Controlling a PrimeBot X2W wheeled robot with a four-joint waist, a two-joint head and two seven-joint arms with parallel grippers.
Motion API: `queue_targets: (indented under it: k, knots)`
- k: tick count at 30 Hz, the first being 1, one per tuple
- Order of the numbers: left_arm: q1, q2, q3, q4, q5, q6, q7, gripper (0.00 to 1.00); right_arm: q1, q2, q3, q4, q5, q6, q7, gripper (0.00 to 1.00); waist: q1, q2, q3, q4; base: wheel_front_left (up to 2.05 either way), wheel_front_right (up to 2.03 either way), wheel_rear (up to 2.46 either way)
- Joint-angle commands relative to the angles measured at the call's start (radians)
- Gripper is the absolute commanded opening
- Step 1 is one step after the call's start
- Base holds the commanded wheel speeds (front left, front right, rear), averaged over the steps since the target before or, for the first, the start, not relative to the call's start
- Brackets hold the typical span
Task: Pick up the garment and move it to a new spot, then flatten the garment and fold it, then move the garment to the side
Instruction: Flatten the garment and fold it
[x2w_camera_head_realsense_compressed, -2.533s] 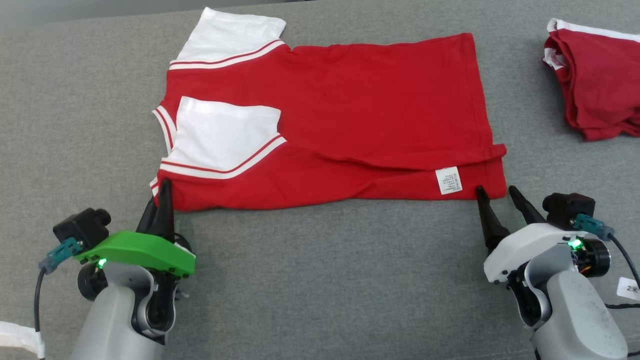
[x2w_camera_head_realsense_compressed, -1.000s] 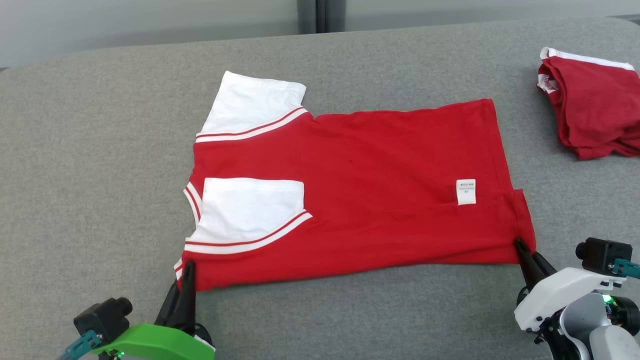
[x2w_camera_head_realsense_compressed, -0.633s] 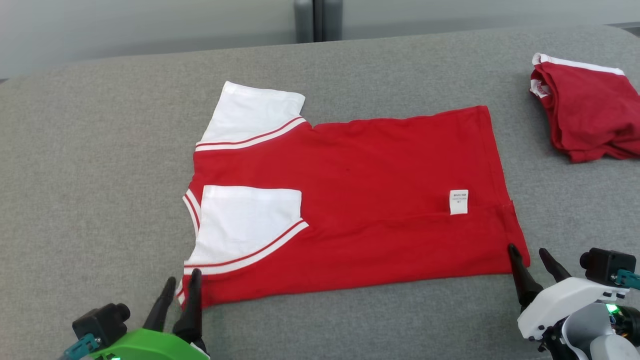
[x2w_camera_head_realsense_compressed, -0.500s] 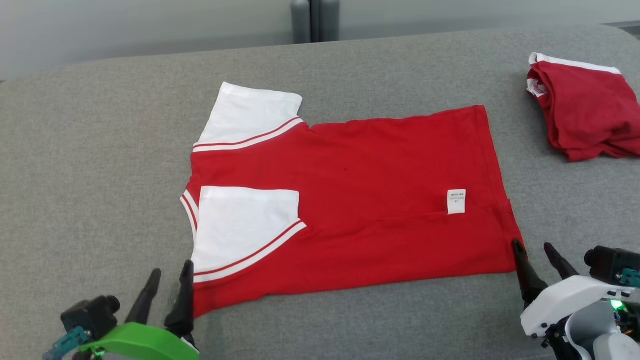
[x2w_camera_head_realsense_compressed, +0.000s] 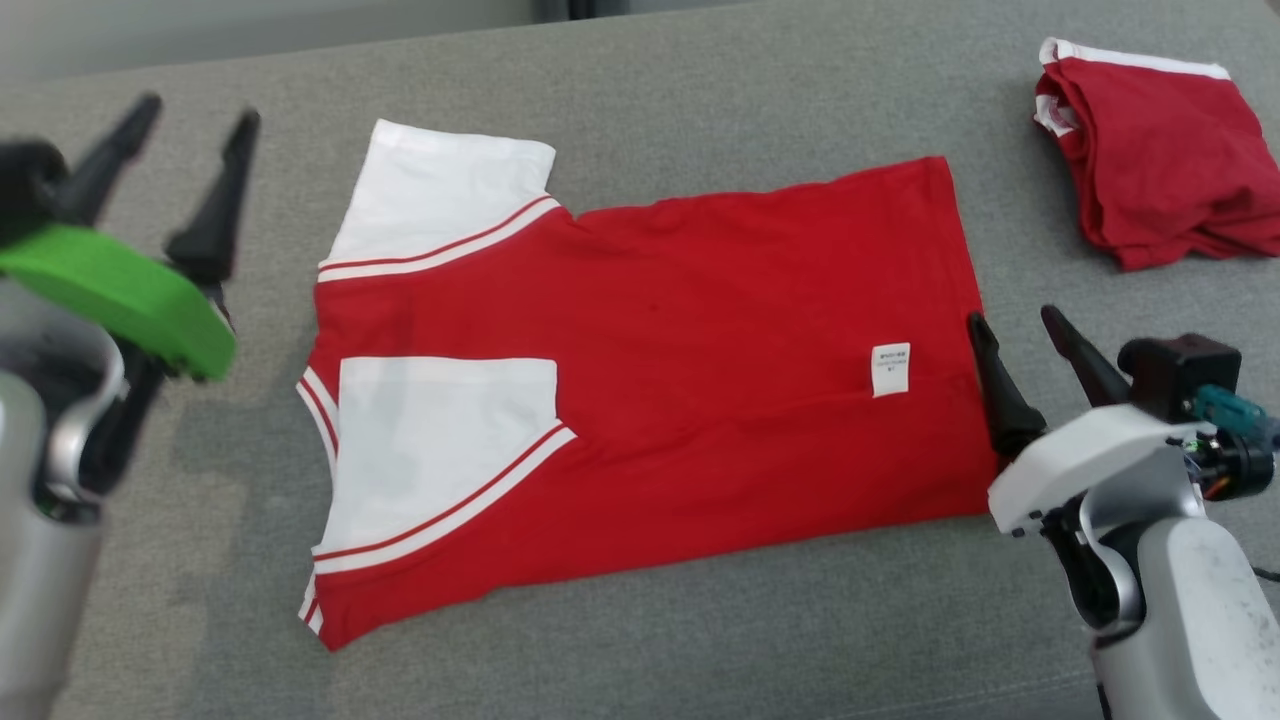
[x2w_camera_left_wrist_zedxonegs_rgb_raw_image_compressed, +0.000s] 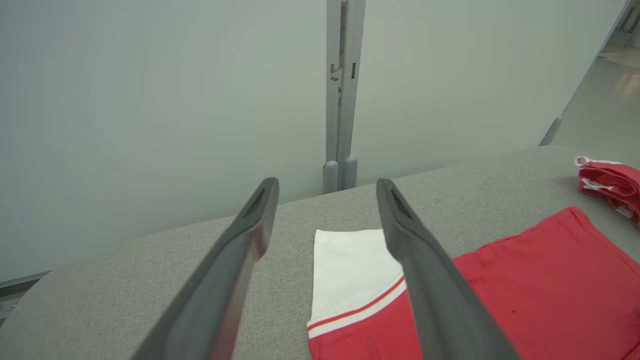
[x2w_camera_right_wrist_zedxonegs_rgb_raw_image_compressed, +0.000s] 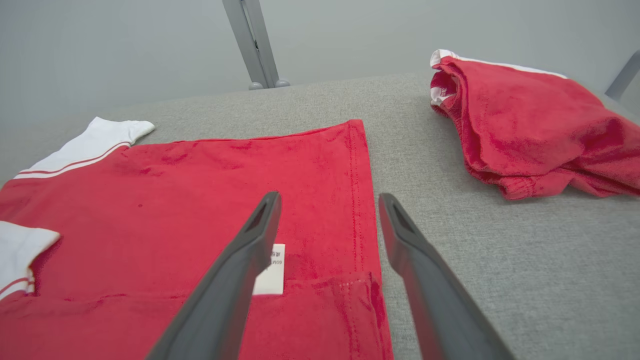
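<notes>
Hovering spread and empty at the garment's (x2w_camera_head_realsense_compressed: 700, 330) ends, left hand (x2w_camera_head_realsense_compressed: 197, 112) and right hand (x2w_camera_head_realsense_compressed: 1012, 318) leave it flat on the desk (x2w_camera_head_realsense_compressed: 700, 640), likely awaiting another fold.

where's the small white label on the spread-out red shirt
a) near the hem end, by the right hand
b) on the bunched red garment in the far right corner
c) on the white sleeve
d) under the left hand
a: the white label lies on the red shirt close to its hem edge, just beside the open right hand.
</notes>
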Motion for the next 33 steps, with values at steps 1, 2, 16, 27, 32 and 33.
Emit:
queue_targets:
  k: [1, 2, 16, 27, 32, 33]
  knots:
    - [-0.059, 0.026, 0.0, 0.017, -0.004, -0.011, 0.03, 1.0, -0.032, -0.003, 0.013, -0.002, -0.006, -0.001, 0.001, 1.0, 0.0, 0.0, 0.075, -0.061, 0.0, 0.0, 0.0]
    - [-0.113, 0.038, -0.006, 0.038, -0.006, -0.018, 0.059, 1.0, -0.054, -0.003, 0.028, 0.0, -0.011, -0.001, 0.0, 1.0, 0.0, 0.0, 0.095, -0.075, 0.0, 0.0, 0.0]
    - [-0.405, 0.116, -0.109, 0.293, -0.092, -0.053, 0.341, 1.0, -0.243, -0.003, 0.144, 0.049, -0.007, -0.001, -0.037, 1.0, 0.0, 0.0, 0.297, -0.205, 0.0, 0.0, 0.0]
    - [-0.449, 0.161, -0.105, 0.388, -0.11, -0.036, 0.427, 1.0, -0.315, -0.003, 0.201, 0.096, 0.021, -0.001, -0.069, 1.0, 0.0, 0.0, 0.36, -0.262, 0.0, 0.0, 0.0]
    - [-0.449, 0.171, -0.107, 0.391, -0.114, -0.024, 0.454, 1.0, -0.332, -0.003, 0.209, 0.108, 0.023, -0.001, -0.076, 1.0, 0.0, 0.0, 0.368, -0.273, 0.0, 0.0, 0.0]
    - [-0.445, 0.168, -0.11, 0.391, -0.119, -0.023, 0.463, 1.0, -0.333, -0.003, 0.209, 0.11, 0.023, -0.001, -0.078, 1.0, 0.0, 0.0, 0.369, -0.273, 0.0, 0.0, 0.0]
